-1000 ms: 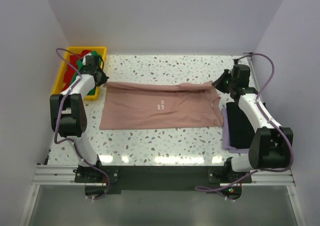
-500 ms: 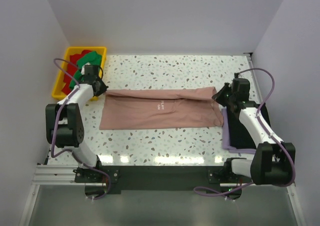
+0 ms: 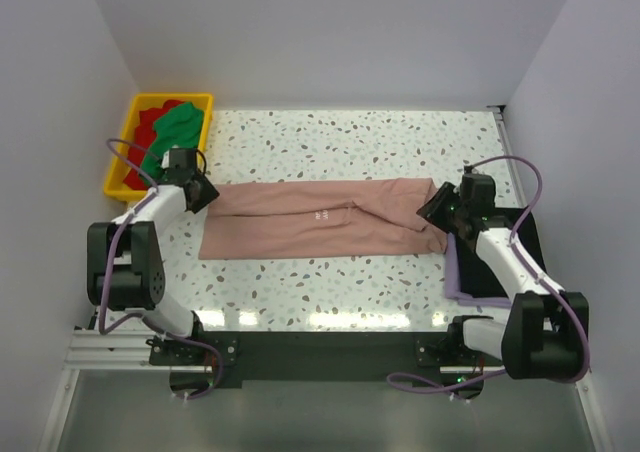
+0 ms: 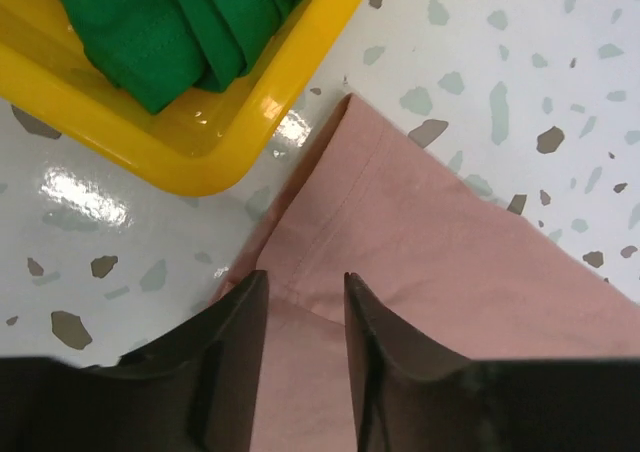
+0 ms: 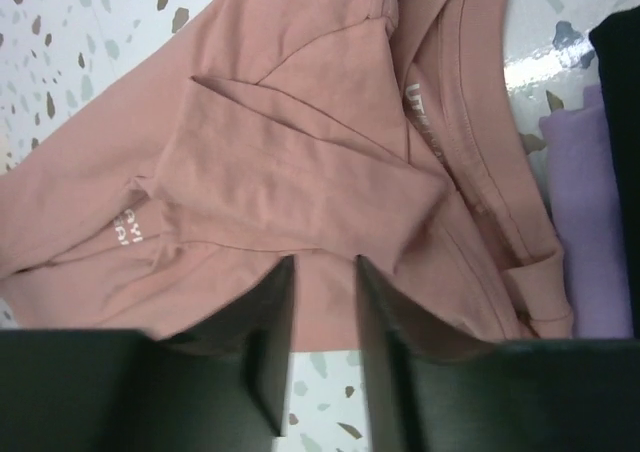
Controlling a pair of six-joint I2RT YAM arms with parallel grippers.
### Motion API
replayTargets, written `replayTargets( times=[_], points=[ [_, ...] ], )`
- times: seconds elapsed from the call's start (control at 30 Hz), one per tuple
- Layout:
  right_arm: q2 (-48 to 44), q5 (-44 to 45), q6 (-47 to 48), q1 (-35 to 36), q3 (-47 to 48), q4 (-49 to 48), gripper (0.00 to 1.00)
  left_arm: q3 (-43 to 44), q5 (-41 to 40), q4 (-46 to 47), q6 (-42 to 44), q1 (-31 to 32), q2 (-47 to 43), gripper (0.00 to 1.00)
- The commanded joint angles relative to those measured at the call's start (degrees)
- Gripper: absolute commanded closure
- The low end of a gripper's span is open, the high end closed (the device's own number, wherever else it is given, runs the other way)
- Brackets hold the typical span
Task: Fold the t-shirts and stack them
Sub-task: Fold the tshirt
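The dusty-pink t-shirt [image 3: 320,217] lies across the middle of the table as a long band, its far edge folded over toward me. My left gripper [image 3: 203,194] is at the shirt's left hem end. In the left wrist view its jaws [image 4: 305,277] stand apart over the pink cloth [image 4: 450,262], gripping nothing. My right gripper [image 3: 432,208] is at the collar end. It is open [image 5: 325,262] above the folded sleeve and neckline [image 5: 280,152]. Green [image 3: 178,127] and red [image 3: 150,117] t-shirts sit in the bin. Folded black [image 3: 477,262] and lavender [image 3: 453,277] t-shirts lie stacked at the right.
The yellow bin [image 3: 118,162] stands at the far left corner, its corner [image 4: 230,132] just beyond the pink hem. The black and lavender stack [image 5: 590,242] touches the pink shirt's collar side. White walls close in on both sides of the table.
Both grippers came toward the near side, carrying the pink shirt's far edge over into a narrower band. Both jaws then opened and let go of the cloth.
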State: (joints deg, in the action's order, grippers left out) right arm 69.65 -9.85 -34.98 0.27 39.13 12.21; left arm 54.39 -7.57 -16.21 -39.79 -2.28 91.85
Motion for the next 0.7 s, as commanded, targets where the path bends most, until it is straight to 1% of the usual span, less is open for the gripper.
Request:
replayTargets(
  times=[0.0,0.03,0.1,0.13,0.23,0.27,0.3,0.33,0.37,0.43,0.47,0.67],
  points=[
    [-3.8,-0.97,1.4,-0.1,1.38,0.44,0.58,0.45,0.1,2.32,-0.47,-1.14,-4.84,0.55],
    [-4.34,-0.7,1.84,-0.18,2.25,1.75,0.54,0.8,0.19,1.36,-0.29,-1.14,-5.71,0.52],
    [-5.31,0.0,2.9,-0.1,3.31,2.82,0.44,2.12,0.1,0.48,0.32,-1.23,-6.51,0.51],
    [-5.22,-0.78,3.08,-0.1,4.01,2.56,0.43,2.21,0.8,0.91,0.85,-1.14,-7.12,0.51],
    [-0.41,-2.54,3.78,-0.1,6.9,0.98,0.41,2.65,3.25,1.53,0.86,-0.27,-6.17,0.52],
    [1.44,-2.46,4.13,1.12,8.22,0.98,0.41,3.26,3.79,1.7,1.03,0.34,-5.64,0.53],
    [3.28,-1.85,4.92,2.26,9.72,1.15,0.41,3.79,4.06,1.62,1.47,1.74,-5.11,0.53],
    [7.39,1.03,5.45,5.41,12.69,1.41,0.41,4.84,4.23,1.18,1.56,1.76,-3.71,0.53],
    [9.17,2.88,6.67,7.01,14.37,1.76,0.41,5.11,4.67,1.18,1.91,3.32,-3.0,0.53],
    [13.13,5.79,7.56,9.3,18.32,2.21,0.41,5.64,6.51,1.44,2.35,4.39,-1.24,0.53],
    [16.63,5.98,7.82,10.18,19.3,1.68,0.42,5.9,6.87,1.53,2.44,4.74,-0.63,0.53],
    [26.57,8.35,9.23,12.55,25.28,0.19,0.42,7.3,10.38,2.06,3.84,7.56,4.03,0.54]
  ],
)
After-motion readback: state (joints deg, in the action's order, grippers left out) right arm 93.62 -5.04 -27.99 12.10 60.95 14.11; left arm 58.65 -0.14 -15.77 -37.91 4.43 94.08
